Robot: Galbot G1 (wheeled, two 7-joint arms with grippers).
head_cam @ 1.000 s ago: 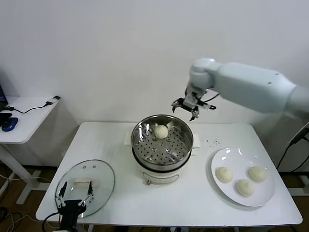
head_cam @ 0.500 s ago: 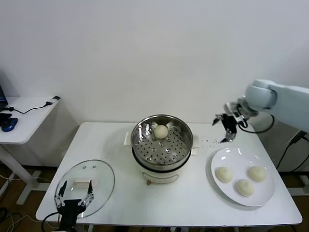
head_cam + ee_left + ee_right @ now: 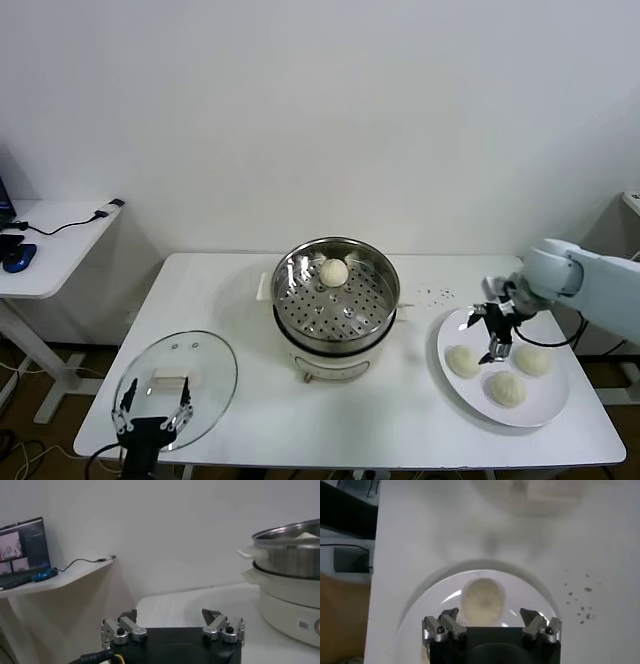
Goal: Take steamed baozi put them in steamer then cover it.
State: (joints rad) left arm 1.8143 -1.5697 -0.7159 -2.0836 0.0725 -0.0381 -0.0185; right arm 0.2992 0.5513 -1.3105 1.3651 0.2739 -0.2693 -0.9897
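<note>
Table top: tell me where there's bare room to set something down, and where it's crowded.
Bare patches on the table: the back-left corner, bordered by the steamer and cover; the front middle between cover and plate. Crowded: the plate, holding three steamed baozi under the open right pincer. The left pincer sits open at the cover's front edge.

Head cam looks down over the whole table. Left wrist cam sits low at the near left corner, facing the steamer side-on. Right wrist cam hangs close above the plate, which the head view shares.
</note>
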